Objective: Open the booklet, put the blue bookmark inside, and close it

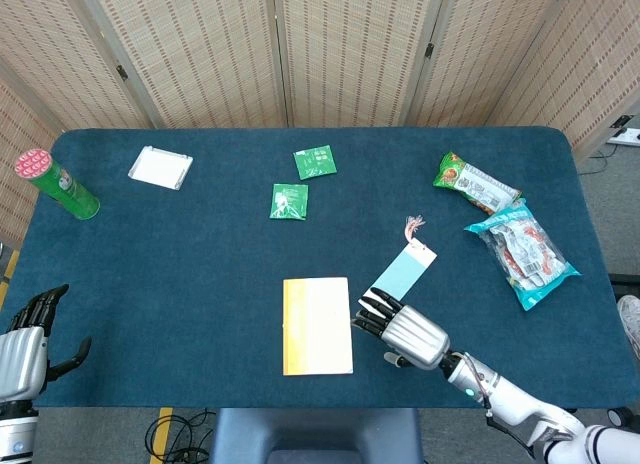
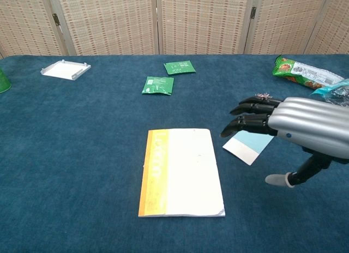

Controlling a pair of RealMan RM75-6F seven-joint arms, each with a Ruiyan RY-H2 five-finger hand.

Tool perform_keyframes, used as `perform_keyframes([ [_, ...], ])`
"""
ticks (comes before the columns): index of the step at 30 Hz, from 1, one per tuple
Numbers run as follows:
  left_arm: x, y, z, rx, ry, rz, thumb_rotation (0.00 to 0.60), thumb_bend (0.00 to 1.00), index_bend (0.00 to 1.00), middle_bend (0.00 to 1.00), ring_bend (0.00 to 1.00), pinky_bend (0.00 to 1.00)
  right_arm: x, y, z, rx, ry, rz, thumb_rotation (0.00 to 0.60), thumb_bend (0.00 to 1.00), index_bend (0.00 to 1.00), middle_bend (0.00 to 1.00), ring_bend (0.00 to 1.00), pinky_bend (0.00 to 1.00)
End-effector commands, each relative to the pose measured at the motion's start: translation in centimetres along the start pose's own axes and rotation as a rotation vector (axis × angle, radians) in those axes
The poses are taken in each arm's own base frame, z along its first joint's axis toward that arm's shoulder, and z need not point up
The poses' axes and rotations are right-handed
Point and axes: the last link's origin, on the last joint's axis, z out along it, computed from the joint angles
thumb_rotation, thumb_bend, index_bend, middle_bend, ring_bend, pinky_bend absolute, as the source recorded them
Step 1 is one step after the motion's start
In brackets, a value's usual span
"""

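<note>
- While the right hand hangs palm down over the desk near its front edge, its dark fingers reach mostly left, slightly apart and almost straight, with nothing in them; the thumb sticks out low on the near side.
- Its fingertips lie over the near end of the bookmark, just beside the booklet's right edge; I cannot tell whether they touch either.
- At the front left corner, over the desk, the left hand is held back up, fingers loosely spread and empty.
- Closed and flat, the booklet sits near the middle of the front edge, with an orange band down its left side and a cream cover.
- Pale blue, the bookmark runs diagonally away to the right, its red tassel at the far end.
- Toward the right edge lie a blue snack bag and, further back, a green snack bag.
- Two green sachets lie past the middle of the desk.
- Toward the far left corner are a white tray and a tilted green can with a red top.
- Behind the far edge stands a woven folding screen.
</note>
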Motion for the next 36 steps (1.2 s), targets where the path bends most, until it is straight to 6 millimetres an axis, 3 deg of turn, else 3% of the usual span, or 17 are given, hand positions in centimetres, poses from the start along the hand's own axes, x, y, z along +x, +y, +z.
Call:
perform_keyframes([
  [1,0.0,-0.1,-0.1,0.004,0.000,-0.001,0.600,0.34,0.14,0.17,0.14,0.23,-0.9,-0.4,1.6,0.038,-0.005,-0.024,0.600,0.14,0.23,0.25,0.11,0.08],
  [10,0.1,-0.7,-0.2,0.016,-0.001,0.004,0.600,0.34,0.14,0.17,0.14,0.23,-2.7,-1.2,3.8,0.097,0.003,-0.056,0.600,0.05,0.31,0.30,0.14,0.10],
  [29,0.1,-1.4,-0.4,0.029,0.001,0.004,0.600,0.34,0.14,0.17,0.14,0.23,-4.0,-1.5,6.1,0.145,-0.013,-0.098,0.600,0.05,0.34,0.31,0.14,0.11],
  [36,0.1,-1.5,-0.5,0.035,0.001,0.007,0.600,0.34,0.14,0.17,0.14,0.23,-4.2,-1.7,6.6,0.153,-0.014,-0.100,0.600,0.09,0.34,0.31,0.14,0.11],
])
